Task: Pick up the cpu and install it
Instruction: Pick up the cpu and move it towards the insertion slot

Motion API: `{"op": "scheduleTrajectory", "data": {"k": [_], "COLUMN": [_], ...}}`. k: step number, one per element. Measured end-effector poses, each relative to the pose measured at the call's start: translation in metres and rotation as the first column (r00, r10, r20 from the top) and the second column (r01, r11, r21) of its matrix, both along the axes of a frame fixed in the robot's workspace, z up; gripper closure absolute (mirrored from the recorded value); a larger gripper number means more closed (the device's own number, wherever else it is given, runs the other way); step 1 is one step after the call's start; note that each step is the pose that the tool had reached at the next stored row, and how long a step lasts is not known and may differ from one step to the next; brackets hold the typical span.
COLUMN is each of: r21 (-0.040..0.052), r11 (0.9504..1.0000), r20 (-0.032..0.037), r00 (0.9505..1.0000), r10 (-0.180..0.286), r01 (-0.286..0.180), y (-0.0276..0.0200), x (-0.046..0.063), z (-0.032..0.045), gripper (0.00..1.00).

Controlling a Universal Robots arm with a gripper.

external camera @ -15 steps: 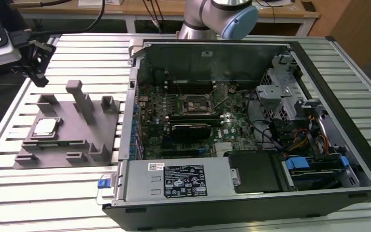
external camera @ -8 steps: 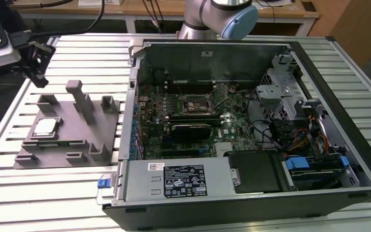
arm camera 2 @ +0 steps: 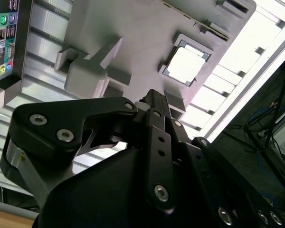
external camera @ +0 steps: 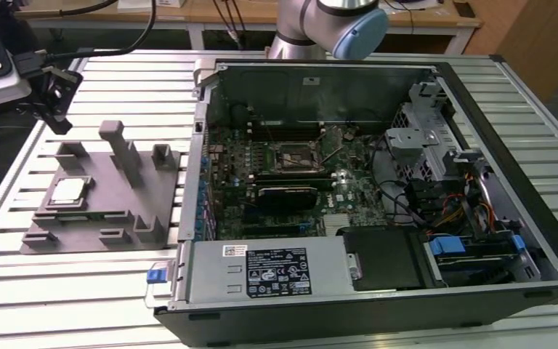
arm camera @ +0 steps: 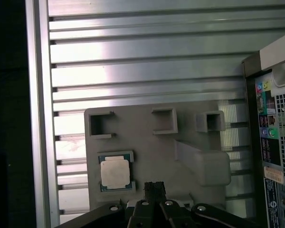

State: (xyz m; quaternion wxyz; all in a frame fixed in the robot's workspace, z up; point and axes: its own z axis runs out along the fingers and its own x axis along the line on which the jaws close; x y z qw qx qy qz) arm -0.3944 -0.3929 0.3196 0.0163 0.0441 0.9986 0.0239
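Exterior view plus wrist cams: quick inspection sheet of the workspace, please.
Surface: slatted metal table, carrying a grey fixture plate and an open computer case.
Job's things: cpu lies flat in a pocket of the fixture plate; socket sits on the motherboard inside the case.
Clutter: nothing seen.
Grippers: gripper hovers above the fixture plate, near the cpu, not touching it.
Cables: wire bundles inside the case; black cable runs toward the wrist.
Surroundings: wooden desks behind the table.

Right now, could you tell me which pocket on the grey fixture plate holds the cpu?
The pocket at the plate's edge on the exterior view's left: the cpu lies in it.
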Motion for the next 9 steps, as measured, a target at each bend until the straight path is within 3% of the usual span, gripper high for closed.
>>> {"op": "scheduleTrajectory", "data": {"k": [9], "r21": [0.0], "r11": [1.0], "r20": [0.0], "r00": [1.0], "r10": [0.0], "r01": [0.0], "y": [0.0], "x": [-0.0049], "z": [-0.0078], "gripper": [0.89]}}
